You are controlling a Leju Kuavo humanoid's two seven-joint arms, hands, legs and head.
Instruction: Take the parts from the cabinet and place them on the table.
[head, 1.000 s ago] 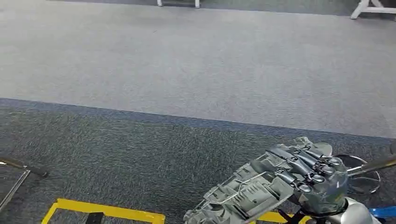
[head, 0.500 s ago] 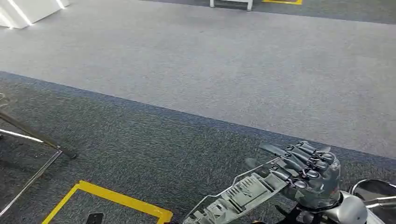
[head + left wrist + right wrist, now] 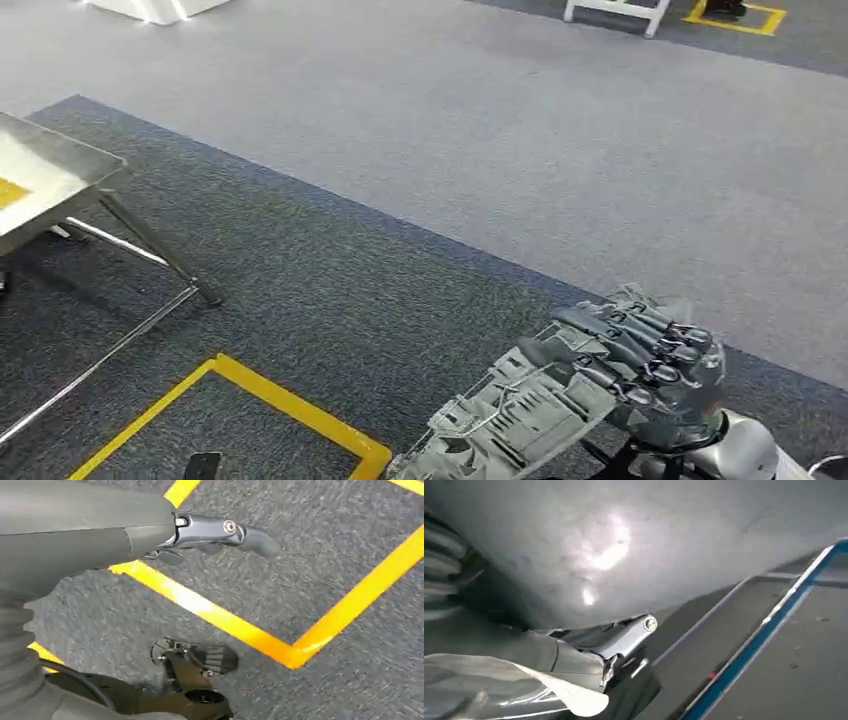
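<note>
My right hand (image 3: 650,375) grips a long grey ribbed plastic part (image 3: 500,425) at the lower right of the head view, its fingers wrapped over the part's far end. In the right wrist view the part's smooth grey surface (image 3: 624,545) lies close over the right hand (image 3: 574,650). A metal table (image 3: 60,150) with a pale top stands at the left edge, well apart from the part. My left hand (image 3: 150,530) hangs over the carpet with its thumb (image 3: 225,530) stretched out and nothing in it.
The table's slanted metal legs (image 3: 150,240) reach onto the dark carpet. Yellow floor tape (image 3: 290,405) marks a box near my feet. Lighter grey carpet spreads beyond, with white furniture (image 3: 615,10) far back. A blue bar (image 3: 764,630) crosses the right wrist view.
The camera has turned: the whole floor scene has slid to the right and the table has come into view at the left. My right hand still holds the part.
</note>
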